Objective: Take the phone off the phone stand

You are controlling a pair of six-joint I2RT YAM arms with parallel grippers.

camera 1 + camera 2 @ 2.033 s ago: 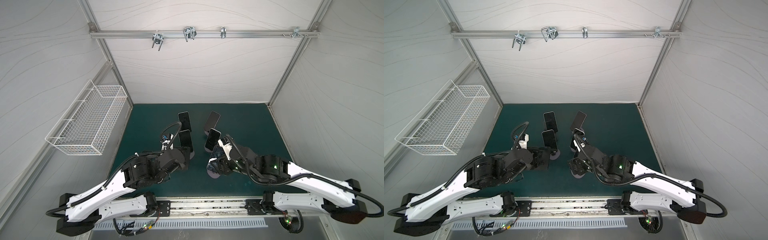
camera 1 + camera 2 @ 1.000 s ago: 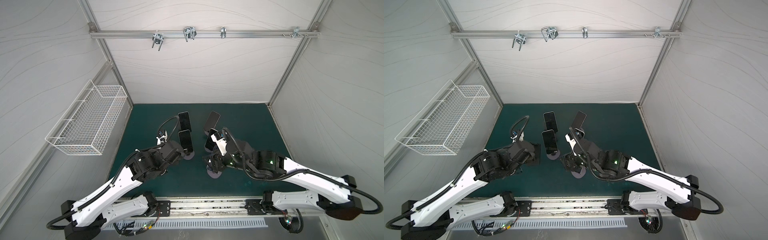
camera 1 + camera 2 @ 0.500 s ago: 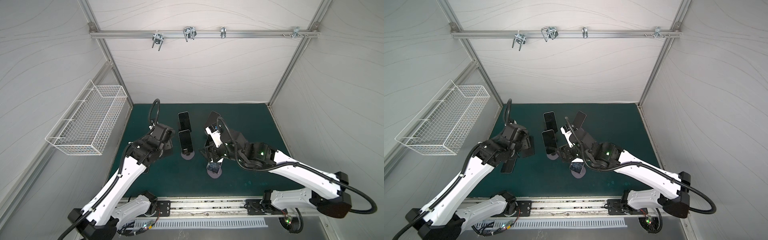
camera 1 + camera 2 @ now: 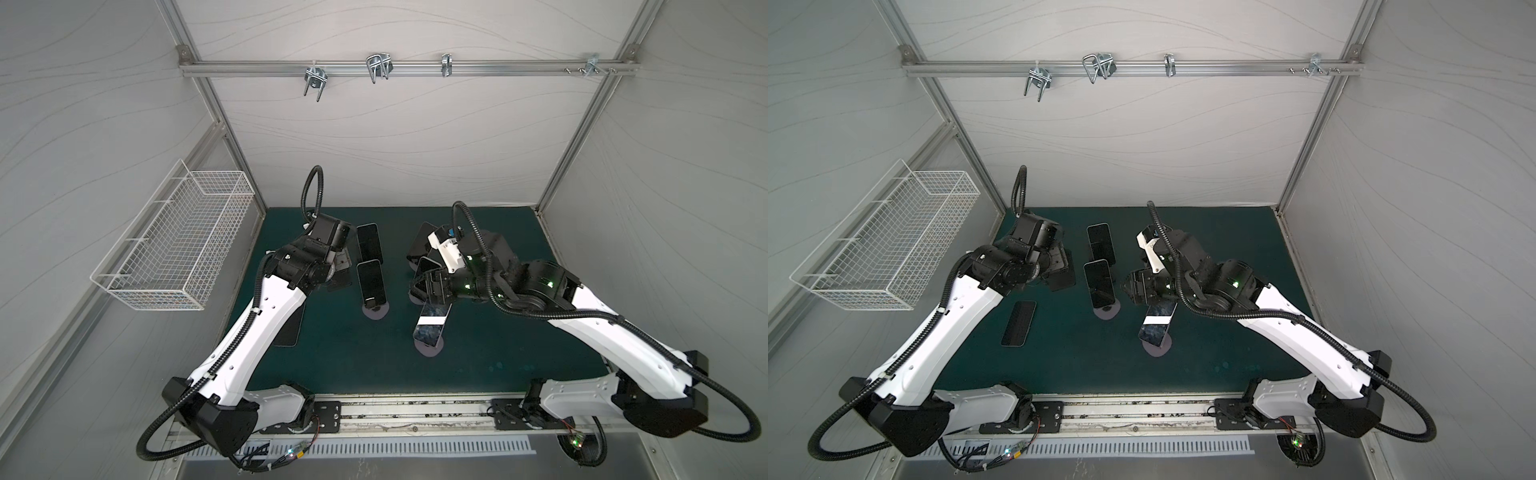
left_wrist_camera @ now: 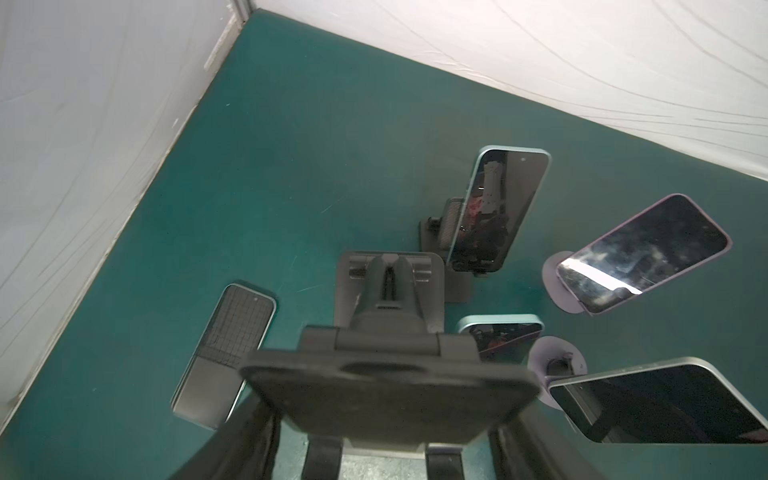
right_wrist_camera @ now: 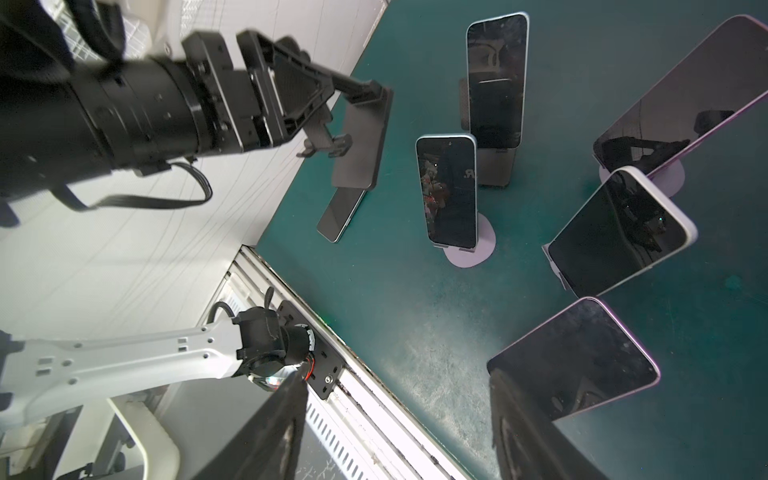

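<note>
At mat centre-front, the lilac-edged phone leans on its round stand. Right gripper stands part-open at its top edge, holding nothing; left gripper clamps a black stand. Judged rigid, slick, breakable: pinch the long edges.

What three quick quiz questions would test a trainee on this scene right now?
1. Multiple choice: the left gripper holds A) a phone, B) an empty black stand, C) nothing.
2. True or false: every phone sits on a stand.
3. Count: how many phones rest on stands?
Key: 1 B. 2 False: one flat phone lies on the mat. 3 Five.
</note>
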